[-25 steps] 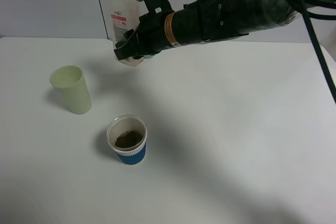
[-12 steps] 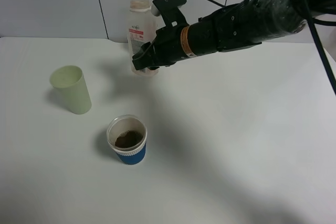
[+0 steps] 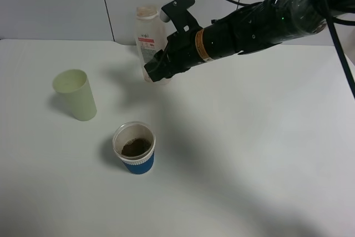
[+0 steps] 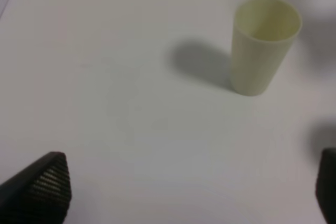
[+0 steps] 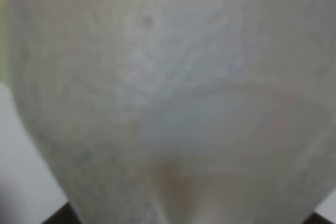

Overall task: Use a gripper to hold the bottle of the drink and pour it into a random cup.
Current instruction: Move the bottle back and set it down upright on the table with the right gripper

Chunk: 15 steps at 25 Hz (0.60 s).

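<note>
Right pincer (image 3: 157, 69) tight around bottle (image 3: 147, 33)

Clear plastic bottle (image 3: 147, 30) — matt table (image 3: 249, 148)

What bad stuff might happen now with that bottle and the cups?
The gripper holds the bottle low down, so it might tip or slip out. The bottle has a cap, so anything inside is unlikely to spill on the table. The cup has brown drink in it; a bump from the arm would spill it.
</note>
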Tool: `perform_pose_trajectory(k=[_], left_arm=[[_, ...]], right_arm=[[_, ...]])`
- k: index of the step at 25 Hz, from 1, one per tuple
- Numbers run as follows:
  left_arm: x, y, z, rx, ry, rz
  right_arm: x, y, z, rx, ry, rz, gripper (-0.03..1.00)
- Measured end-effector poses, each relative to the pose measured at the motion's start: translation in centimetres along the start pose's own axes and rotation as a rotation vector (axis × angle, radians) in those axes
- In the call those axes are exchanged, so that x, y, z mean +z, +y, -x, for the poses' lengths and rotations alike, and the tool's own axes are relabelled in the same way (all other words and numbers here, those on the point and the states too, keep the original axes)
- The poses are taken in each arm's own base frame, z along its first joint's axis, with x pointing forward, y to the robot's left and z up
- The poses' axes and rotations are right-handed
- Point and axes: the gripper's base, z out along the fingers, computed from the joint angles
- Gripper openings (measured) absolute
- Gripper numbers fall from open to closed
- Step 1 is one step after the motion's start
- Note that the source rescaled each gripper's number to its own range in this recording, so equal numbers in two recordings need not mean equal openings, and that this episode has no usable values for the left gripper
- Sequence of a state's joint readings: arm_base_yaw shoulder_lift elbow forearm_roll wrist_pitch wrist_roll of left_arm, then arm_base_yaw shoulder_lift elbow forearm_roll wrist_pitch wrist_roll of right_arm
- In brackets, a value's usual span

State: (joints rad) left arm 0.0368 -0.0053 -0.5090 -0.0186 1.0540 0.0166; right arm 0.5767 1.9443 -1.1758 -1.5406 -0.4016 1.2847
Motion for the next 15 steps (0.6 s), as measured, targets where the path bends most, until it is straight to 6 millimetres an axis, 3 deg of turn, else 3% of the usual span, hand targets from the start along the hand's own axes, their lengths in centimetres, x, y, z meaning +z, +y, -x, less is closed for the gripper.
perform_pose_trajectory(k=[15], left_arm=[[0.0,0.0,0.0,0.000,0.000,0.000]], right_arm=[[-1.0,-1.7,-3.8,0.017,0.119,-0.028,0.00]])
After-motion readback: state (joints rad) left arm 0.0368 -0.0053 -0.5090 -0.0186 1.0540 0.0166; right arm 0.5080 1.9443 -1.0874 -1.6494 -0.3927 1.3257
